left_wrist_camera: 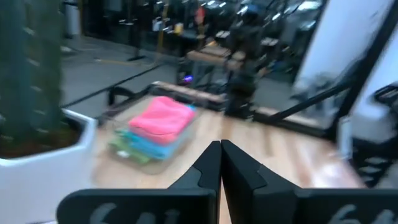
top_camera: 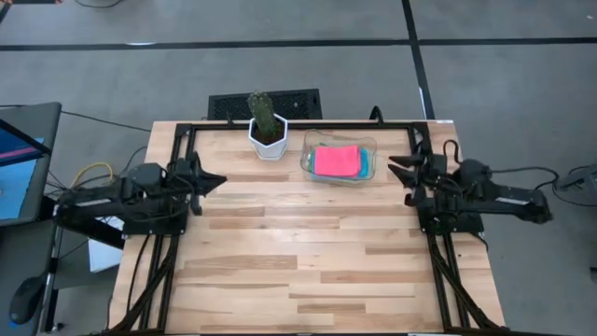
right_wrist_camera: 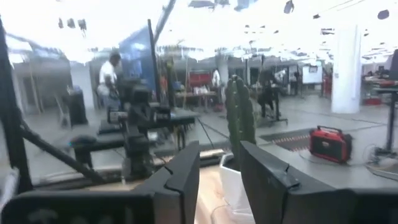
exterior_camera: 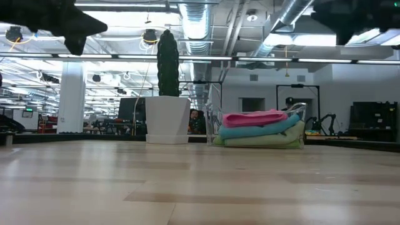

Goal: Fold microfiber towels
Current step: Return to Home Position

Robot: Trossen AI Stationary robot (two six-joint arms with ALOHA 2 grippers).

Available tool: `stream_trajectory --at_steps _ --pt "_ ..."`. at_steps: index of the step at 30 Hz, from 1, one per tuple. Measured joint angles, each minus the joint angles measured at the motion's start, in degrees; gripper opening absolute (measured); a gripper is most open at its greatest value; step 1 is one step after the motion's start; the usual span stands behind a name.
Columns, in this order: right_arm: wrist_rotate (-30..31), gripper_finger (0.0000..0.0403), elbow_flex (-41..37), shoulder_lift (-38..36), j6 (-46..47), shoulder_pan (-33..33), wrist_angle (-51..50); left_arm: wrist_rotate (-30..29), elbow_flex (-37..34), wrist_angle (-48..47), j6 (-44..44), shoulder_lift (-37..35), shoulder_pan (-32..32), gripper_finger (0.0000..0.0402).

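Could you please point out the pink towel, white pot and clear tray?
pink towel (top_camera: 337, 161), high view, centre of top face.
white pot (top_camera: 270, 147), high view, its side wall.
clear tray (top_camera: 370, 164), high view, right rim.

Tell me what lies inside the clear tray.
The clear tray holds a folded stack: pink towel on top, turquoise towel beneath, light green cloth lowest. How many green layers lie there is hidden.

The towels are pink, turquoise and green.

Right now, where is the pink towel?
High view: the pink towel lies topmost in the clear tray at the table's far edge, right of the potted cactus.
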Motion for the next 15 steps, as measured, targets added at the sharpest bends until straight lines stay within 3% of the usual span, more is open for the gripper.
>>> stream_trajectory --at_steps 4,8,15 --pt "-0.26 0.0132 -8.31 -6.25 4.00 0.63 4.45 3.84 -5.02 2.34 -5.41 -3.52 0.75 0.0002" --pt "-0.29 0.0134 -15.07 -6.90 7.38 1.46 12.89 3.84 -10.32 3.75 -8.66 -6.48 0.75 0.0002" --pt "2.64 0.0132 -15.20 -5.53 9.98 2.79 11.44 9.32 -16.66 8.42 -7.96 -9.40 0.64 0.0002"
